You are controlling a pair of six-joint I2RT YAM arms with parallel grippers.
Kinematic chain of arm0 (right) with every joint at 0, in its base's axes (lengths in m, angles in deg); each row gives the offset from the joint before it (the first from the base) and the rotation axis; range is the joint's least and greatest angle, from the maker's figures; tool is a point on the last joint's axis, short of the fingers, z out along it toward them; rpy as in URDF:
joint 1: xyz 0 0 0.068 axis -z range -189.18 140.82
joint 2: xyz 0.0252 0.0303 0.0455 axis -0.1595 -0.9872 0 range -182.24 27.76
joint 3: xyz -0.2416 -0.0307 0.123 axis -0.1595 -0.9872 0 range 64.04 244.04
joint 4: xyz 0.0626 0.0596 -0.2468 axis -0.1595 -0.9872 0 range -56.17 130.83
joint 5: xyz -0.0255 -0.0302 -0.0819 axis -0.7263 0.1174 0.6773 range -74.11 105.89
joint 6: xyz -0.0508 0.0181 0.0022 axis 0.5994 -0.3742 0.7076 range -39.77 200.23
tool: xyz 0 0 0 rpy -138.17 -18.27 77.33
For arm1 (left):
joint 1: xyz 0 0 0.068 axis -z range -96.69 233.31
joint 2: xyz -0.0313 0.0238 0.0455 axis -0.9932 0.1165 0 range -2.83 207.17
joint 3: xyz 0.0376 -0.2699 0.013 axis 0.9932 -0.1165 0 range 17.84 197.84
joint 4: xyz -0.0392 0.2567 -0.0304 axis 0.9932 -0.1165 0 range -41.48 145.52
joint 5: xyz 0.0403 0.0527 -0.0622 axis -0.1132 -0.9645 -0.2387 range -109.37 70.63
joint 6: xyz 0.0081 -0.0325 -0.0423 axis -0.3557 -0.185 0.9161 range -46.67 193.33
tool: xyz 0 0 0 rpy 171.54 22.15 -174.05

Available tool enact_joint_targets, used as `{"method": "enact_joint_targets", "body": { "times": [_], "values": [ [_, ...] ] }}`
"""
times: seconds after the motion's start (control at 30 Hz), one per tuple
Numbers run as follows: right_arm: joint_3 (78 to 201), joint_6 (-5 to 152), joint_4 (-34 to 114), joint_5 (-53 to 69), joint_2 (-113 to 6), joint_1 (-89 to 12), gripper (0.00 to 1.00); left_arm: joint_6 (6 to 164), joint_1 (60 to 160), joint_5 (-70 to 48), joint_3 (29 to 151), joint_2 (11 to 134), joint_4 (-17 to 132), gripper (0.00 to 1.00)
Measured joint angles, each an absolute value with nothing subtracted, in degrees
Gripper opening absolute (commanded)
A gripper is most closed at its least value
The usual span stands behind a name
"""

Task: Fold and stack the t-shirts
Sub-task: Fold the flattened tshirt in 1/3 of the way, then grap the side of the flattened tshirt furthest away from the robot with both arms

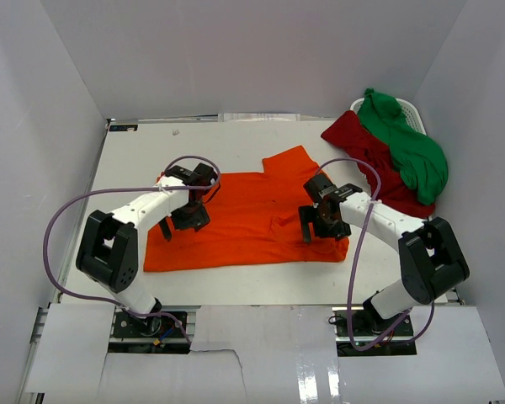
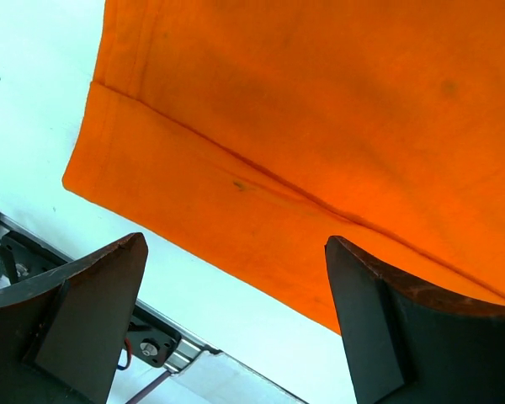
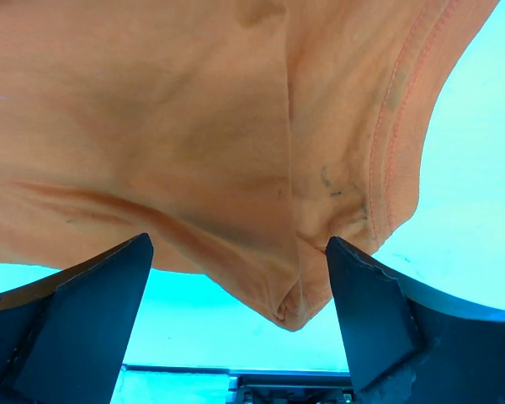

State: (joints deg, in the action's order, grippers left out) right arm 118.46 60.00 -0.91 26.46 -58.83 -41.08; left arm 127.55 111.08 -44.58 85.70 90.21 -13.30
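The bright orange t-shirt [image 1: 244, 220] lies spread flat in the middle of the table, one sleeve pointing to the back. My left gripper [image 1: 182, 222] hovers open over its left part; in the left wrist view the hemmed edge [image 2: 236, 185] lies just beyond the empty gap of that gripper [image 2: 236, 282]. My right gripper [image 1: 324, 229] is open above the shirt's near right corner. In the right wrist view the folded corner [image 3: 290, 307] sits between the spread fingers [image 3: 379, 320], untouched. The dark red t-shirt [image 1: 362, 150] and the green t-shirt [image 1: 411, 151] lie heaped at the back right.
A white basket [image 1: 411, 108] stands in the back right corner under the green shirt. White walls close the table on the left, back and right. Purple cables [image 1: 63, 219] loop from both arms. The table's near edge rail [image 2: 143, 337] shows below the left gripper.
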Motion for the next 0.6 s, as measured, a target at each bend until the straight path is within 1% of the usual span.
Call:
{"method": "enact_joint_targets", "body": {
  "times": [0.17,0.2,0.23,0.27,0.3,0.33,0.37,0.4,0.43,0.47,0.53,0.57,0.6],
  "values": [
    [119.77,60.9,-1.19,27.14,-58.83,-41.08,0.9,126.91,111.08,-44.5,88.37,90.4,-13.43,0.98],
    [119.79,61.07,-1.15,27.6,-58.85,-41.08,0.92,126.7,111.08,-44.41,88.85,90.51,-13.34,0.98],
    [119.81,61.18,-1.15,28.1,-58.85,-41.08,0.97,126.46,111.08,-44.32,89.28,90.64,-13.26,0.98],
    [119.9,61.27,-1.08,28.58,-58.87,-41.04,0.95,126.15,111.1,-44.12,89.83,90.75,-13.1,0.98],
    [120.12,61.55,-1.02,29.08,-58.89,-40.95,0.86,125.69,111.19,-43.93,90.36,90.86,-12.95,0.98],
    [120.34,61.97,-0.86,29.32,-58.89,-40.77,0.72,125.17,111.27,-43.69,90.97,91.06,-12.75,0.98],
    [120.67,62.4,-0.62,29.48,-58.92,-40.64,0.7,124.6,111.47,-43.4,91.51,91.21,-12.4,0.98],
    [121.06,62.58,-0.36,29.52,-59.03,-40.53,0.7,123.66,111.91,-43.12,92.02,91.41,-11.73,0.98],
    [121.58,62.69,0.1,29.63,-59.31,-40.29,0.71,122.87,112.48,-42.75,92.58,91.63,-11.18,0.98],
    [122.09,62.77,0.6,29.69,-59.73,-40.16,0.75,122.04,113.31,-42.42,93.13,91.91,-10.39,0.98],
    [123.31,63.28,1.78,29.72,-61.01,-39.77,0.77,120.58,115.16,-41.81,94.88,93.13,-9.39,0.98],
    [124.03,63.76,2.44,29.67,-61.93,-39.51,0.74,119.85,116.21,-41.39,96.39,94.36,-8.8,0.98],
    [124.53,64.17,3.16,29.65,-62.72,-39.33,0.7,119.48,117.07,-41.15,97.61,95.54,-8.29,0.98]
  ]
}}
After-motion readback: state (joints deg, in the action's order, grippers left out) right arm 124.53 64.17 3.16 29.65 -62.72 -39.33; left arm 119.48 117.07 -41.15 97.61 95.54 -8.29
